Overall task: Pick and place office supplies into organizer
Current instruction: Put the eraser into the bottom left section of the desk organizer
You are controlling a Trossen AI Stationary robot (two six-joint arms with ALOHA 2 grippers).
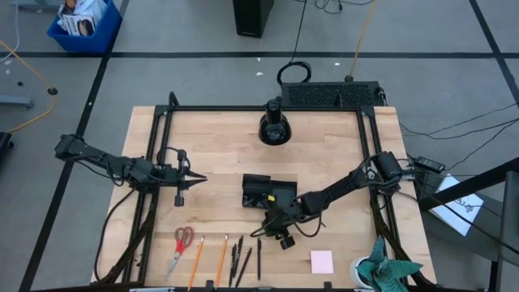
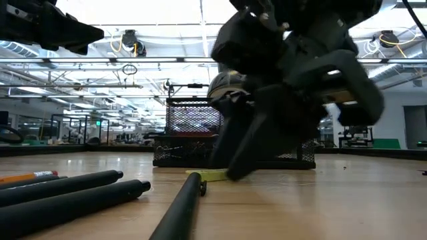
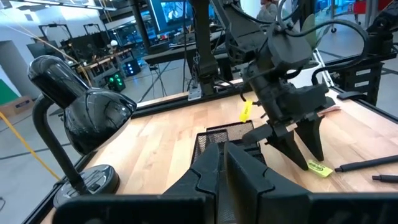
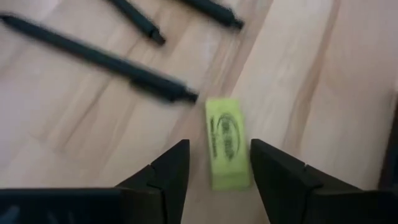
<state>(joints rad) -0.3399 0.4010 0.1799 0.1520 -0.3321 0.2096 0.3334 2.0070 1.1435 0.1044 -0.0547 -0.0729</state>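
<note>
Organizer point(image 1: 261, 191) at table point(image 1: 219, 138) centre, right gripper point(image 1: 275, 224) at its front edge.
Right gripper's spread fingers straddle the flat yellow piece point(image 4: 227, 151), ungrasped, near dark pens point(image 4: 99, 59). Left gripper point(image 1: 199, 178), fingers together, hovers toward the left edge.

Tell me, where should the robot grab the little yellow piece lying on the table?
Across its two long sides, near the middle, coming straight down from above. The yellow piece is a small flat block lying on the table, so its narrow width fits between the fingers. The right gripper is open and already straddles it. The nearest pen lies clear of it.
</note>
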